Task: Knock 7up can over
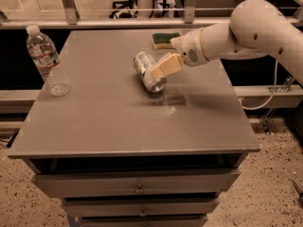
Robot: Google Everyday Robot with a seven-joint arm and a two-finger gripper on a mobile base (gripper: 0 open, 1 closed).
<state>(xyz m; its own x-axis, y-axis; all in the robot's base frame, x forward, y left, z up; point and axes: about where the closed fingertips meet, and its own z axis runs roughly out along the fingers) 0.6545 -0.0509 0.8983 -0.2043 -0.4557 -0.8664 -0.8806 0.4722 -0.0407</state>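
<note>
The 7up can (147, 71) is near the middle of the bench (113, 122), tipped steeply with one end turned toward the camera. Whether it lies flat on its side or is only mid-topple cannot be told. The gripper (165, 65) rests against the can's right flank, and the jaws are open. To finish well, the push should probably run leftward and then stop short, since a can on its side rolls easily. There is plenty of room: bare bench lies to the left and in front of the can. The green sponge (164, 39) sits near the back edge behind the gripper, and the water bottle (47, 60) stands well apart by the left edge.
</note>
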